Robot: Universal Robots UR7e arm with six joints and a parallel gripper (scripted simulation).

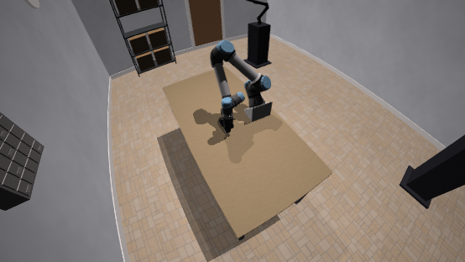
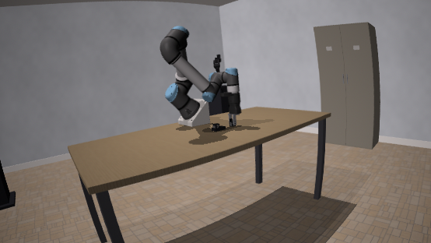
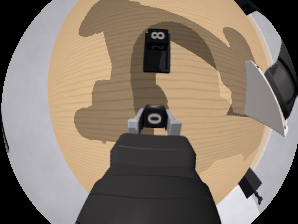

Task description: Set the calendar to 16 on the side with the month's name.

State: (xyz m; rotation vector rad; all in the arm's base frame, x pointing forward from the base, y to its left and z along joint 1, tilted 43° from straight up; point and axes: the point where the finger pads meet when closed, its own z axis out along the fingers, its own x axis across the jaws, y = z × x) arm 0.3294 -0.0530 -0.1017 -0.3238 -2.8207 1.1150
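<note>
Hand point(image 3: 154, 124): pinching a cube point(image 3: 154, 116) with 0 facing the wrist view, down at the counter point(image 3: 100, 136), probably for turning or resetting. Tray point(image 3: 157, 52): on the counter beyond the hand, one cube inside showing 8, one place apparently free.

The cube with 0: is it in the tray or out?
Out. The wrist view shows it between the jaws, apart from the tray.

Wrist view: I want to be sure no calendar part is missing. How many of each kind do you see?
Digit cubes: 2, the "0" cube held in the gripper and the "8" cube in the tray.
Trays: 1.
Total: 3.
</note>
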